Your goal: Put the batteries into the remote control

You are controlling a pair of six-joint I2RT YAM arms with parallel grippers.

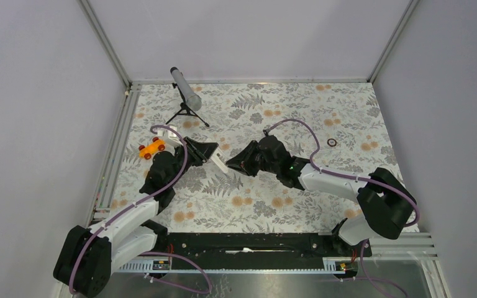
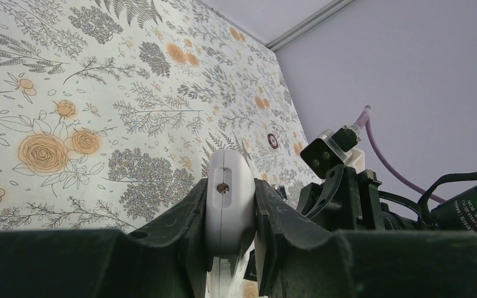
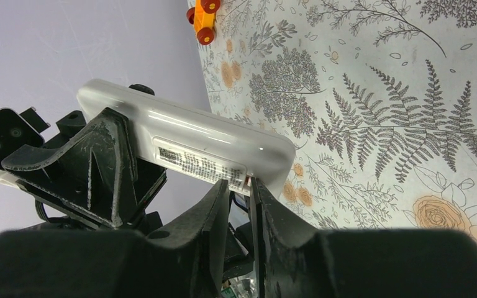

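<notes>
Left pincer is clamped on the white remote, held end-on over the flowered counter. Right pincer stands nearly closed, its tips against the remote's labelled side, which only the right wrist view shows; whether anything sits between them I cannot tell. Only the overhead view shows the tube on a tripod.

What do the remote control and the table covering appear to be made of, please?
The remote control looks like glossy white plastic: bright highlights run along its smooth shell. The table covering seems matte printed cloth or paper, showing no glare.
</notes>
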